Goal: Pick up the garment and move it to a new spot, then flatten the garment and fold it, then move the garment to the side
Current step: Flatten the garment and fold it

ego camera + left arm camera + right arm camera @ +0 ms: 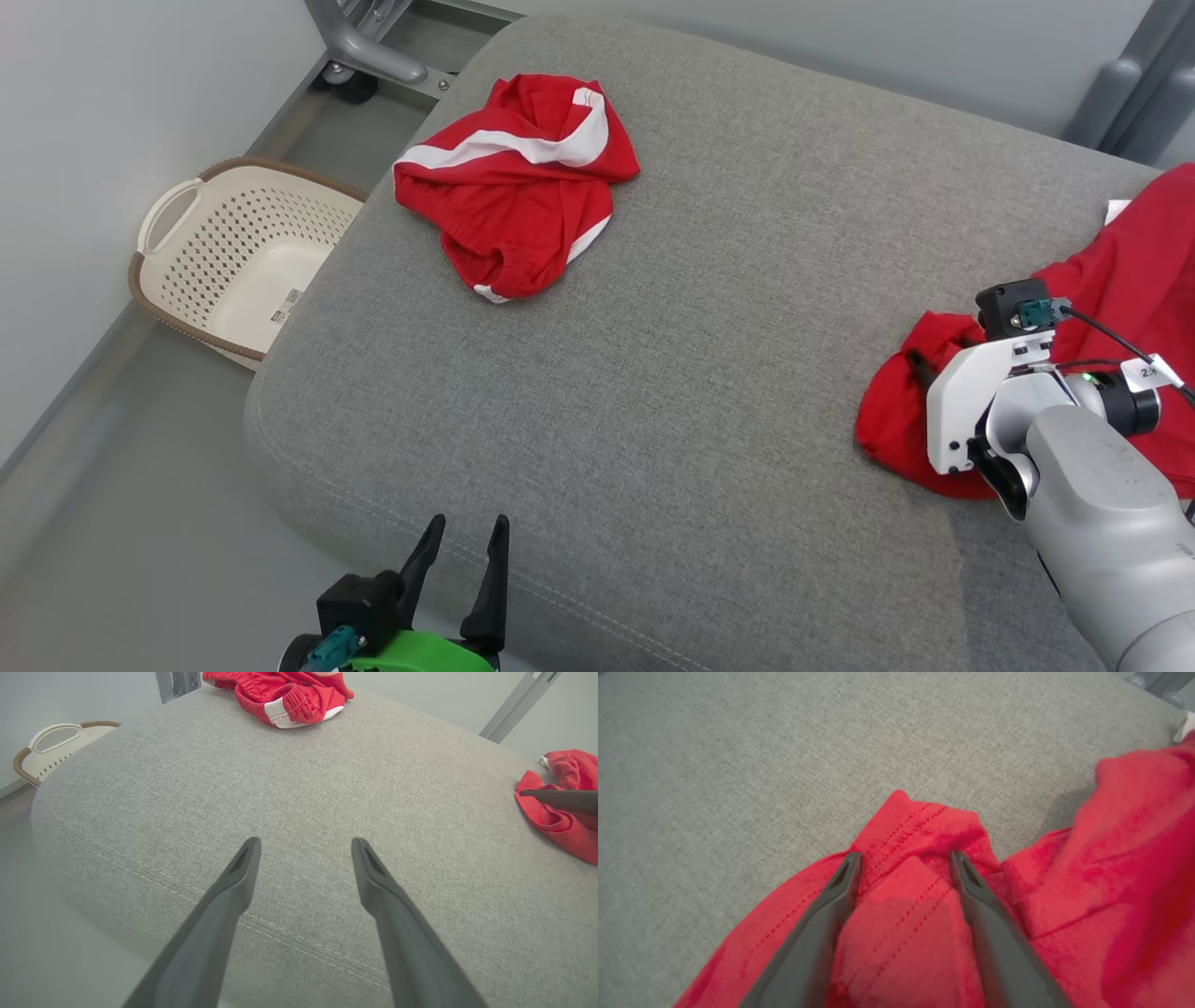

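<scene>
Between the gaping right pincer fingertips, hemmed edge of the red garment, ungripped; open grey cushion ahead; left pincer agape, empty.

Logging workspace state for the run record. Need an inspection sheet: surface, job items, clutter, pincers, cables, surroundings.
Surface: grey fabric cushion, stitched seam along its near edge, no stains seen.
Job's things: red garment, crumpled at the cushion's right side.
Clutter: red-and-white shorts, bunched at the far left of the cushion.
Pincers: left pincer open over the near edge, touching nothing; right pincer open, fingers astride a stitched fold of the red garment.
Cables: black cable with a white tag at the right wrist, over the garment.
Surroundings: cream laundry basket on the floor to the left; grey metal frame behind.
</scene>
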